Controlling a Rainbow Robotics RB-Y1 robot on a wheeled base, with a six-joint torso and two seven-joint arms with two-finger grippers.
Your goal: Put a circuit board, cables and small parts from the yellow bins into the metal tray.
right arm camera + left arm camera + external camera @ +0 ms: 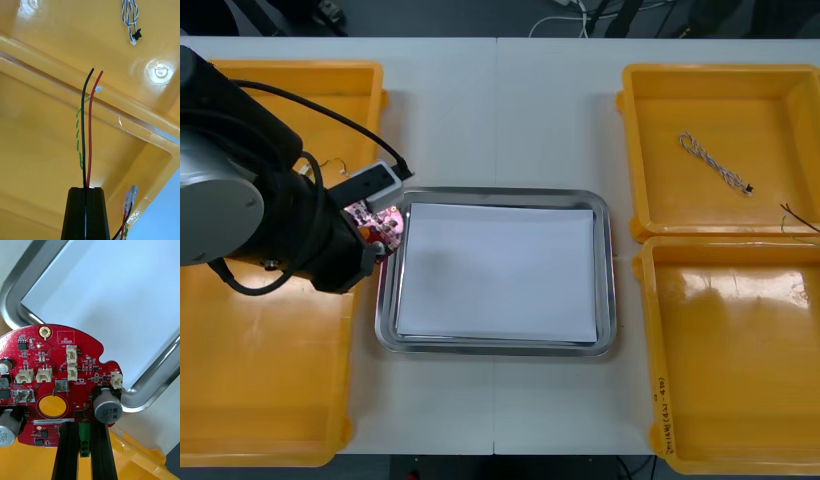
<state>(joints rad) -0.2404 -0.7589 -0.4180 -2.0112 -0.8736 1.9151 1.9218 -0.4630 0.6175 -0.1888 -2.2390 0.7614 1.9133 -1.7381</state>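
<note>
Circuit board (56,363), round and red, is clamped at its edge by the left gripper (84,426); the black fingers (66,450) stand apart on either side of a green connector on the board. The board hangs above the left rim of the metal tray (608,270), near the far-left corner, with the white lining (495,270) just beyond it. Its height above the rim cannot be judged. The left arm (240,190) covers the place where the two left yellow bins (270,400) meet, and it hides most of the board from above. A thin bent wire-like thing (330,165) lies in the far left bin, too small to identify. The right gripper (86,191) is pinched tight on a black and red wire pair (88,123), which rises from between the fingers over the ridge where the two right bins (660,215) meet. A green and yellow twisted wire (78,138) runs just behind the pair; whether it is held or lying loose cannot be told. A blue and white cable (715,165) lies loose in the far right bin, well apart from the tray. Another cable end (129,198) shows beside the right fingers, cut off at the edge.
</note>
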